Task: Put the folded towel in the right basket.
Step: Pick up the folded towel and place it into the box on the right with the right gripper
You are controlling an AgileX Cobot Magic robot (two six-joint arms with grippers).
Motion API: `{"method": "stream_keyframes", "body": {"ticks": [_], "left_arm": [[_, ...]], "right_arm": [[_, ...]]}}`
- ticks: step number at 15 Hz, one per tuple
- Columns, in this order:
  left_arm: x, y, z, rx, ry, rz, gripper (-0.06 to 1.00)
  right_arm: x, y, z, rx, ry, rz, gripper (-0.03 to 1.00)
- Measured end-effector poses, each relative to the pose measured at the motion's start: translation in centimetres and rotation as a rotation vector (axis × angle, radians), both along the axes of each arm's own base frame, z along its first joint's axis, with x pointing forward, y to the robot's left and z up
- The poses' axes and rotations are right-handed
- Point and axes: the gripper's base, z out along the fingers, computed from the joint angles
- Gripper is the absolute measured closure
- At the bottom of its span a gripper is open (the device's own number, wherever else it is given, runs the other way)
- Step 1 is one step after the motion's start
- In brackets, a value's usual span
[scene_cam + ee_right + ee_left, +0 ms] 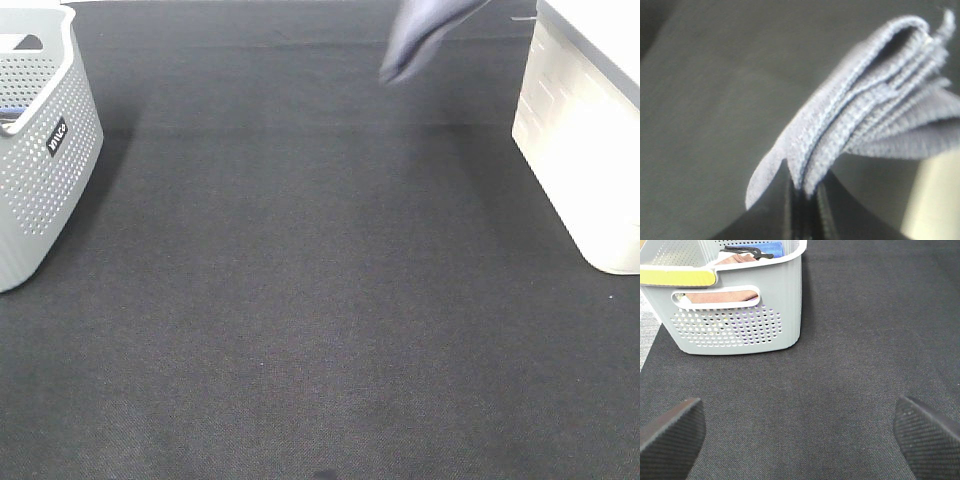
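A folded grey-blue towel (418, 38) hangs in the air at the top of the exterior view, left of the right basket (585, 130), a white basket at the right edge. In the right wrist view the towel (865, 105) fills part of the frame, pinched at its folded edge between the dark fingers of my right gripper (802, 200), which is shut on it. The right arm itself is out of the exterior view. My left gripper (800, 435) is open and empty, high over the dark mat, its fingertips (670, 432) wide apart.
A grey perforated basket (35, 150) stands at the left edge; the left wrist view (740, 315) shows cloths and a blue item inside it. A dark mat (300, 300) covers the table between the two baskets.
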Motion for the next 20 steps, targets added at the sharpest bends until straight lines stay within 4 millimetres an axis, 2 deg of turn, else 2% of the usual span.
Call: {"method": "stream_keyframes", "body": {"ticks": [1, 4, 5, 7, 9, 10, 13, 15, 16, 17, 18, 20], "left_arm": [[0.0, 0.0, 0.0, 0.000, 0.000, 0.000, -0.03], [0.0, 0.0, 0.0, 0.000, 0.000, 0.000, -0.03], [0.0, 0.0, 0.0, 0.000, 0.000, 0.000, -0.03], [0.0, 0.0, 0.0, 0.000, 0.000, 0.000, -0.03], [0.0, 0.0, 0.0, 0.000, 0.000, 0.000, -0.03], [0.0, 0.0, 0.0, 0.000, 0.000, 0.000, -0.03], [0.0, 0.0, 0.0, 0.000, 0.000, 0.000, -0.03], [0.0, 0.0, 0.0, 0.000, 0.000, 0.000, -0.03], [0.0, 0.0, 0.0, 0.000, 0.000, 0.000, -0.03], [0.0, 0.0, 0.0, 0.000, 0.000, 0.000, -0.03], [0.0, 0.0, 0.0, 0.000, 0.000, 0.000, -0.03], [0.0, 0.0, 0.0, 0.000, 0.000, 0.000, -0.03]], "right_arm": [[0.0, 0.0, 0.0, 0.000, 0.000, 0.000, 0.91], [-1.5, -5.8, 3.9, 0.007, -0.085, -0.129, 0.91], [-2.1, -8.7, 5.0, 0.011, -0.109, -0.198, 0.91], [-2.2, -12.3, 5.3, 0.022, -0.111, -0.298, 0.91], [-1.9, -15.4, 4.6, 0.036, -0.087, -0.395, 0.91], [-1.5, -16.3, 3.9, 0.040, -0.070, -0.419, 0.91], [0.3, -17.8, 0.9, 0.038, -0.003, -0.449, 0.91], [1.2, -18.0, -1.3, 0.036, 0.062, -0.456, 0.88], [1.3, -18.1, -2.6, 0.035, 0.106, -0.460, 0.83], [1.5, -18.1, -3.9, 0.039, 0.154, -0.473, 0.71], [1.5, -18.2, -4.8, 0.032, 0.184, -0.477, 0.56], [1.5, -18.3, -5.4, 0.023, 0.204, -0.480, 0.32]]}}
